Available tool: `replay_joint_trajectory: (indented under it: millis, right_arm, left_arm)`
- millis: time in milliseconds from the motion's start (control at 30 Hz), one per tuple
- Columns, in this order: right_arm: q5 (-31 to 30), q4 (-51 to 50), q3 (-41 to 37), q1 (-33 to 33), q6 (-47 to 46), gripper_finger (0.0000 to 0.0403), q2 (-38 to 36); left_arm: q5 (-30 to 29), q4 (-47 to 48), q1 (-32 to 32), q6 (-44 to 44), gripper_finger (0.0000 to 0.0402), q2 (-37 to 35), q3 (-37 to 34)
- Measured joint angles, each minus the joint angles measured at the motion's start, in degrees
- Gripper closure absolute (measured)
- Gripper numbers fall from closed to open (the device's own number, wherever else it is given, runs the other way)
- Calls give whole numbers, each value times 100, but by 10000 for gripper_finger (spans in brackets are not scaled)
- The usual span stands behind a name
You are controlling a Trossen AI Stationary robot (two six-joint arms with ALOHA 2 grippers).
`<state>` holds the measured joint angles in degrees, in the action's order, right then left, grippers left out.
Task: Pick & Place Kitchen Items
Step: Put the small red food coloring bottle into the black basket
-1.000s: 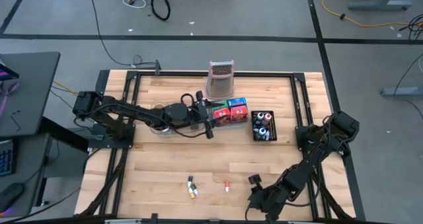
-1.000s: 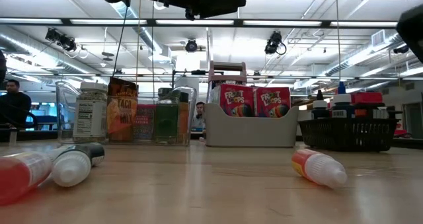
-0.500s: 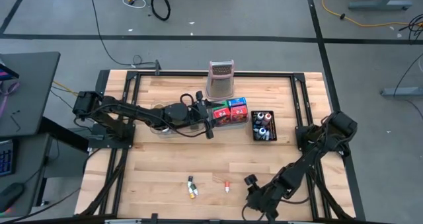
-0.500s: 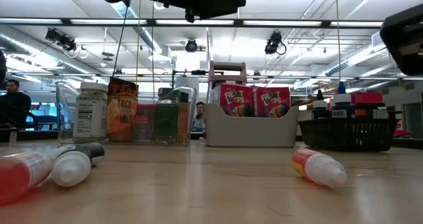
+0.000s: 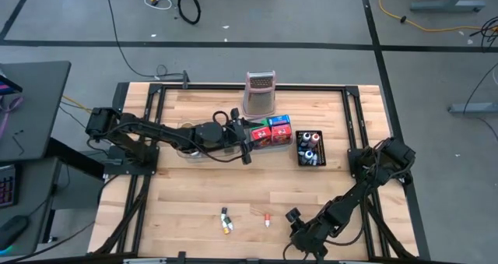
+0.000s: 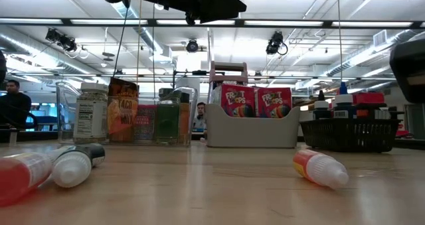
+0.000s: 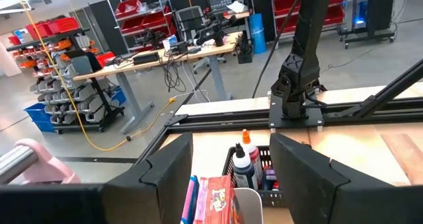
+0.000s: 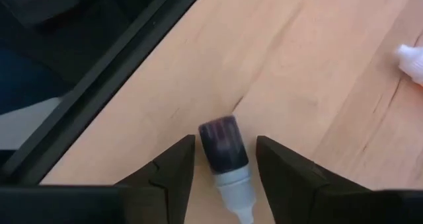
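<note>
While desks (image 7: 192, 52) crowd the room, bottles (image 5: 226, 220) dot the wooden table (image 5: 194, 186).

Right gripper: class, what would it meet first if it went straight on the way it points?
The right gripper would first meet the small white-capped bottle, lying between its open fingers. Past it, probably bare table, then the dark frame rail; depth is unclear.

1. From above I see a grey concrete floor (image 5: 70, 22) crossed by dark lines, with a coiled black cable (image 5: 188, 5) and a yellow cable (image 5: 420, 7) lying on it.
2. A dark desk (image 5: 31, 100) stands left of the wooden counter (image 5: 202, 190).
3. Across the counter I see ceiling strip lights (image 6: 80, 34) and hanging cameras (image 6: 275, 43).
4. Farther off: red bin shelving (image 7: 142, 9), a cluttered workbench (image 7: 185, 52), and a seated person (image 6: 13, 105).
</note>
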<state>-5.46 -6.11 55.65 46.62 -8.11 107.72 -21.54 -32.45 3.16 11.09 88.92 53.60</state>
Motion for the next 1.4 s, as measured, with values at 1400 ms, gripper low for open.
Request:
replay_joint_trajectory:
  millis: [1400]
  right_arm:
    - [-2641, -4228, -10, -1274, -3289, 307, -3005]
  left_arm:
    - [-4040, 2898, 909, 392, 191, -1674, -34]
